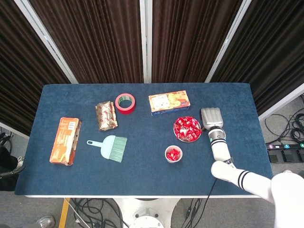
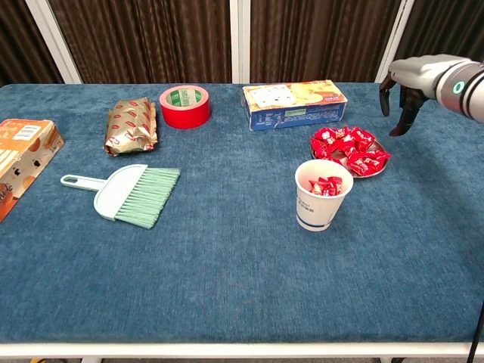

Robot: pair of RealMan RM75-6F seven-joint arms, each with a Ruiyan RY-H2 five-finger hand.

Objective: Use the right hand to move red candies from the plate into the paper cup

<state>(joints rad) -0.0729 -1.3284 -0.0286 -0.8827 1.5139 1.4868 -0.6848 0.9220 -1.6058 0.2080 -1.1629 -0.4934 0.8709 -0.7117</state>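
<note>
Hovering just beside the plate (image 1: 179, 137), on its outer edge, the right hand (image 1: 211, 118) holds nothing, fingers pointing down and slightly apart. The red candies (image 2: 349, 148) lie heaped toward the robot's left of it. The paper cup (image 2: 323, 195), already holding several, stands nearer the robot.

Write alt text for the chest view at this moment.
The right hand hovers empty beyond the plate of red candies, fingers pointing down. In front stands a paper cup holding a few candies; a brush, tape roll and boxes lie on the blue table.
</note>
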